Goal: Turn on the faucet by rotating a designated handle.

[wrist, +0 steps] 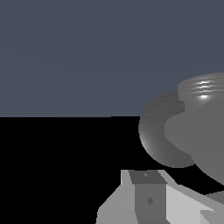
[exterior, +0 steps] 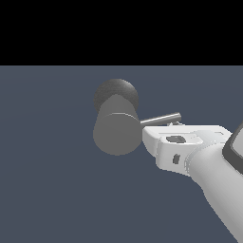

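The faucet [exterior: 116,133] is a stubby grey cylinder with a flat round face and a darker dome behind it. In the wrist view the faucet [wrist: 183,131] fills the side of the picture, close to the camera. The handle [exterior: 161,118], a thin silvery rod, sticks out of the faucet toward the exterior view's right. My white gripper [exterior: 172,125] sits just below and in front of the rod, close to its outer half. Its fingertips are mostly hidden behind the hand. One grey finger [wrist: 148,192] shows in the wrist view. Whether anything is gripped is unclear.
A plain dark blue-grey floor [exterior: 52,180] lies all around the faucet. My white arm [exterior: 216,185] comes in from the exterior view's lower right corner.
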Robot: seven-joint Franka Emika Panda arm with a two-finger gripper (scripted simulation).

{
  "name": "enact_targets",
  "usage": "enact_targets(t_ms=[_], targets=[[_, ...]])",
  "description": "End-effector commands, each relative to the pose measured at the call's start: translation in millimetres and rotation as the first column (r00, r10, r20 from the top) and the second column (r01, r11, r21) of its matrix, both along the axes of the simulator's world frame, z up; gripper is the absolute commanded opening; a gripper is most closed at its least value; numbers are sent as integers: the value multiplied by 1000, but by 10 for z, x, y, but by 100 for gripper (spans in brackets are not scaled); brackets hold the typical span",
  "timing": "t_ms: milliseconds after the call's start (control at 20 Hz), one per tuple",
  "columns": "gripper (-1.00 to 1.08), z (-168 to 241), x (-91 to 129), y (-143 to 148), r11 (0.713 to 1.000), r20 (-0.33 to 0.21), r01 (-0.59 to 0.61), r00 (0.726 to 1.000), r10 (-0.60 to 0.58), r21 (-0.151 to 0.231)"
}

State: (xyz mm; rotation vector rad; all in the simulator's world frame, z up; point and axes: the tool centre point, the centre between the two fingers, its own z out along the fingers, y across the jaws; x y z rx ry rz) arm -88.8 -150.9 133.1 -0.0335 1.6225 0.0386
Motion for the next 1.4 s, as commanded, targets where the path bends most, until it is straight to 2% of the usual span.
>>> enact_targets(t_ms=[0, 650, 700, 1350], targets=[[-100, 211, 26, 62, 1000, 30, -8, 1000, 8, -8], [-100, 675, 25, 175, 1000, 51, -10, 999, 10, -10], [-100, 365, -15, 89, 1000, -3, 2, 1000, -2, -2], [-100, 817, -1, 370, 1000, 26, -5, 1000, 5, -7]])
